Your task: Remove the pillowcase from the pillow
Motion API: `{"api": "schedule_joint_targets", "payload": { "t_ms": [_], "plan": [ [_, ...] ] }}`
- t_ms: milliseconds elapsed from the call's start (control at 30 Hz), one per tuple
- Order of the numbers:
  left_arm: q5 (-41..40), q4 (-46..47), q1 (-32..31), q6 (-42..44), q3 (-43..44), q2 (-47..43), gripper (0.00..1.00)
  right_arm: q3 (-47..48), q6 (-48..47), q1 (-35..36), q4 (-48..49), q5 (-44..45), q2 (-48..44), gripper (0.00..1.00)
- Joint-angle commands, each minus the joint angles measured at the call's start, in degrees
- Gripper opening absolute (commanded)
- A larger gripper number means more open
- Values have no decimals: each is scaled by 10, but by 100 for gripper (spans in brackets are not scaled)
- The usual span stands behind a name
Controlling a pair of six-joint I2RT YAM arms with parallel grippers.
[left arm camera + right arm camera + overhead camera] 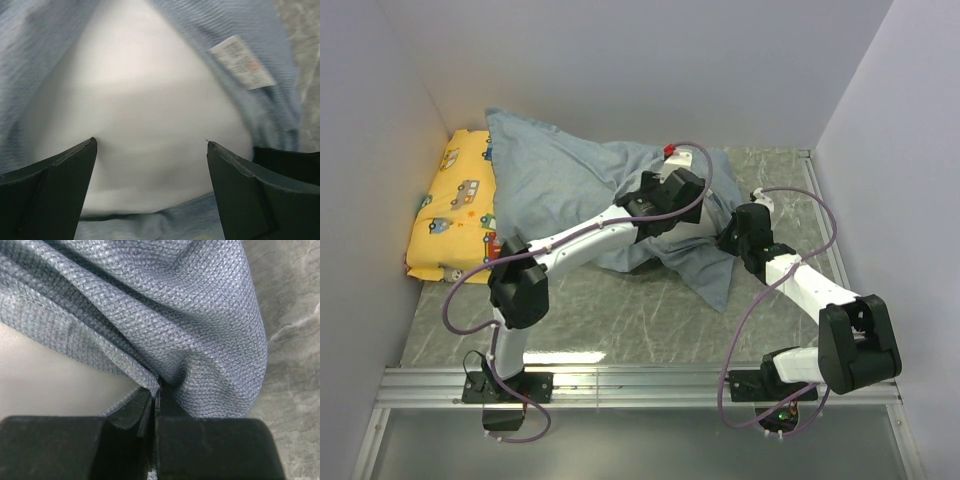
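The pillowcase (560, 180) lies rumpled across the back of the table, blue-grey side showing. The white pillow (145, 115) shows in the left wrist view through the case's opening, with a white care label (242, 62) on the fabric beside it. My left gripper (150, 145) is open, its jaws wide apart right over the bare pillow; in the top view it (665, 195) sits amid the fabric. My right gripper (157, 390) is shut on a pinched fold of the pillowcase (200, 315); it (735, 235) holds the case's right side. Pale pillow (45, 375) shows under the hem.
A yellow cushion (455, 205) with cartoon vehicles lies at the back left, partly under the pillowcase. Grey walls close in the left, back and right. The marble-patterned tabletop (620, 320) is bare in front. An aluminium rail (640, 385) runs along the near edge.
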Motion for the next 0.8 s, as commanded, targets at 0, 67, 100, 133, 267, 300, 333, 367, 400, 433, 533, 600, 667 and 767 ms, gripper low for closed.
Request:
{"api": "schedule_joint_targets", "payload": {
  "t_ms": [0,67,100,133,267,300,333,367,400,433,533,600,667,767],
  "plan": [
    [-18,-10,-11,7,58,39,98,-10,2,-2,8,-9,-18,2],
    [-21,-17,-11,1,62,60,99,-13,3,-2,8,-9,-22,4],
    [-20,-13,-12,-1,56,66,99,-13,2,-2,8,-10,-24,4],
    [-21,-8,-10,-2,57,73,99,-13,2,-2,8,-11,-23,4],
    [-30,-32,-2,-10,88,142,98,-12,1,-2,8,-22,-24,6],
    [-23,-35,1,-10,99,151,94,-11,0,-2,8,-24,-27,8],
    [-12,-38,10,-12,104,158,86,-13,0,-2,8,-24,-29,11],
    [-9,-40,15,-12,107,166,54,-13,-1,-2,8,-25,-30,13],
    [-5,-38,20,-10,111,167,38,-14,-1,-2,8,-26,-33,14],
    [9,-37,31,-7,113,166,23,-16,-2,-2,7,-28,-33,17],
    [22,-47,53,-3,133,158,0,-19,-3,-2,8,-34,-28,19],
    [32,-46,65,2,143,136,0,-18,-4,-2,8,-39,-18,16],
    [51,-46,86,1,157,112,0,-19,-4,-2,7,-36,-15,10],
    [89,-53,123,-13,178,88,0,-29,-5,-2,6,-24,-23,8]
  ]
}}
